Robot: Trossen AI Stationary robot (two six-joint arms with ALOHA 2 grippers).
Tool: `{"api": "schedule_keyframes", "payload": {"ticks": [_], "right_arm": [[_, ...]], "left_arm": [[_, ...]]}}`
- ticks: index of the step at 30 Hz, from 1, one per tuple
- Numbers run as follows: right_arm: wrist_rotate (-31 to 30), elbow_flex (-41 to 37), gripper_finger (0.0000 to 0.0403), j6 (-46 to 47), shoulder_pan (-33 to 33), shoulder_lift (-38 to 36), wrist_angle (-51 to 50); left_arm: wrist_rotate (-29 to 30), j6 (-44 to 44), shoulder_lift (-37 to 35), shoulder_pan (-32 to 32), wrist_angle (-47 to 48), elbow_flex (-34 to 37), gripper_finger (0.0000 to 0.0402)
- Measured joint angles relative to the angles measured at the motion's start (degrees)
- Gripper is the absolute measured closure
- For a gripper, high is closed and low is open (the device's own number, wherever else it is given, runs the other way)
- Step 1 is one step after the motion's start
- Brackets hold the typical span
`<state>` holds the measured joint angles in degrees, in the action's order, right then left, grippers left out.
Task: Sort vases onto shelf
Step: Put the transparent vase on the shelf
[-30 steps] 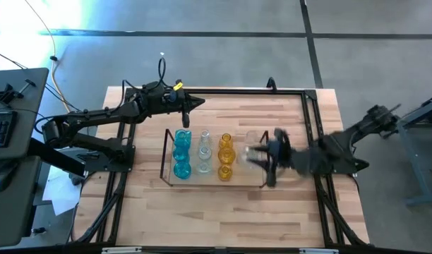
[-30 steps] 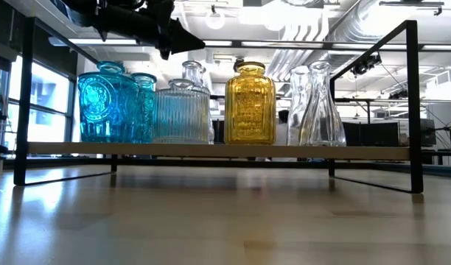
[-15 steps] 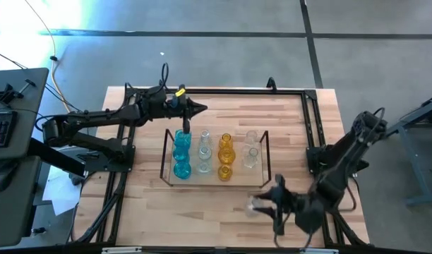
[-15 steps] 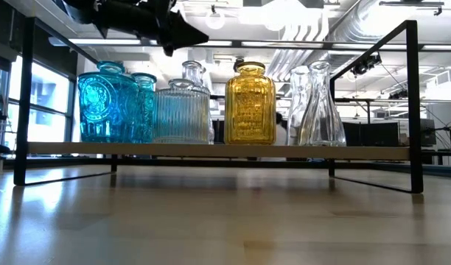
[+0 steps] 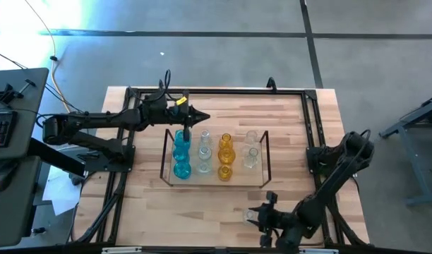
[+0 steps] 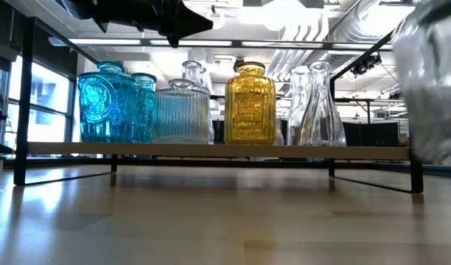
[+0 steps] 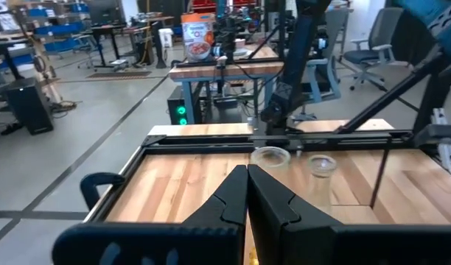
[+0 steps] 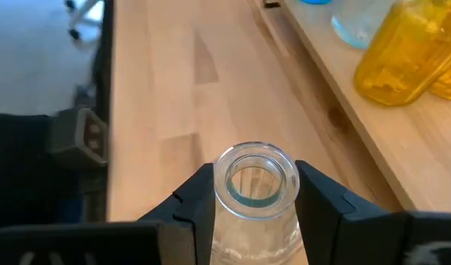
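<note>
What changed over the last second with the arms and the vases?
The right pincer, gripping a clear vase, swung from beside the shelf to the table's near edge. The left pincer, shut, drifted slightly rightward above the blue vases. Vases on the shelf stayed put.

Clear vase carried from shelf end to counter's front edge

Your right gripper [image 5: 262, 219], a second ago beside the shelf's [image 5: 265, 159] right end with a clear vase [image 5: 253, 214] in its fingers, has swung down to the counter's [image 5: 145, 204] near edge, vase still clamped at the neck; in the low view that vase [image 6: 432, 81] now fills the right side, where nothing showed before. Your left gripper [image 5: 204, 118] has crept a little rightward above the shelf's far side, fingers pressed together.
</note>
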<state>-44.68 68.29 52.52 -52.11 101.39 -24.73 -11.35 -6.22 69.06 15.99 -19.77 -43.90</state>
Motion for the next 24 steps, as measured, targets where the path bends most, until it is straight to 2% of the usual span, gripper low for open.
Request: {"api": "schedule_keyframes", "payload": {"ticks": [11, 24], "right_arm": [[-1.82, 0.00, 0.0282, 1.52, 4.56, 6.26, 4.27], [0.16, 0.15, 0.0232, 4.03, 6.10, 6.84, 4.52]], "left_arm": [[0.65, -0.42, 0.00, -3.54, -0.13, 0.00, 0.0402], [1.68, -1.51, 0.00, -6.39, 0.02, 0.00, 0.0401]]}}
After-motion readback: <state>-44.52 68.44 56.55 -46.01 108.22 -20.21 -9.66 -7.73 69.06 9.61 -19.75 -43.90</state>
